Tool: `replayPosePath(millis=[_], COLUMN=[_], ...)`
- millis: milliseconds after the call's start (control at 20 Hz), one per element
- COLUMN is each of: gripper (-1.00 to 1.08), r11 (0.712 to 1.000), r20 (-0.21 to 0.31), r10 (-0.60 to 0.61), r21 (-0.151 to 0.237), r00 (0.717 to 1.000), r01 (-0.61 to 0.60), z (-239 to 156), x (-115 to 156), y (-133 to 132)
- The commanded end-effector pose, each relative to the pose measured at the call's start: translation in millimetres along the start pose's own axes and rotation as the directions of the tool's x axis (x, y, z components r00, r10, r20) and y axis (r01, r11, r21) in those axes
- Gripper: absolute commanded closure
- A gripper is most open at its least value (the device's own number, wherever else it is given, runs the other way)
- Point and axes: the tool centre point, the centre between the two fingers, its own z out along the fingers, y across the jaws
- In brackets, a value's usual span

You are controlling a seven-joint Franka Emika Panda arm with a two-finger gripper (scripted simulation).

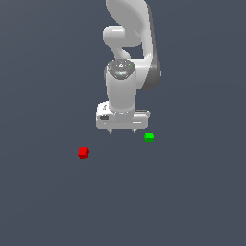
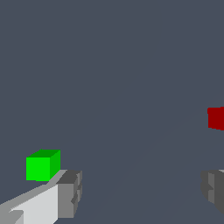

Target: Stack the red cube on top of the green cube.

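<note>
The red cube [image 1: 83, 152] lies on the grey floor toward the exterior view's left, below and left of the gripper. The green cube [image 1: 149, 137] lies toward the exterior view's right, just beside the gripper's right end. My white gripper [image 1: 122, 130] hangs between and behind the two cubes, pointing down, jaws wide apart and empty. In the wrist view the green cube [image 2: 42, 166] shows close by one grey fingertip [image 2: 70, 194], and the red cube [image 2: 216, 118] is cut off at the frame's edge, past the other fingertip [image 2: 213, 188]. The gripper [image 2: 142, 192] holds nothing.
The white arm [image 1: 127, 57] rises behind the gripper toward the top of the exterior view. The plain grey floor [image 1: 123, 202] stretches all round the cubes; nothing else shows.
</note>
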Motion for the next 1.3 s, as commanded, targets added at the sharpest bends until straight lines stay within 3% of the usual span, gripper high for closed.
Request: replayPosePath(millis=[0, 250, 500, 1250], gripper=[-0.92, -0.92, -0.92, -0.92], r11=[1.0, 1.0, 1.0, 0.998], r20=[0.0, -0.001, -0.003, -0.016], r10=[0.0, -0.003, -0.012, -0.059], r21=[0.0, 0.0, -0.002, -0.006], r00=[1.0, 1.0, 1.0, 0.998], r01=[0.0, 0.003, 0.012, 0.059], z=[0, 4, 15, 76], x=[0, 1, 3, 24], y=[0, 8, 32, 162])
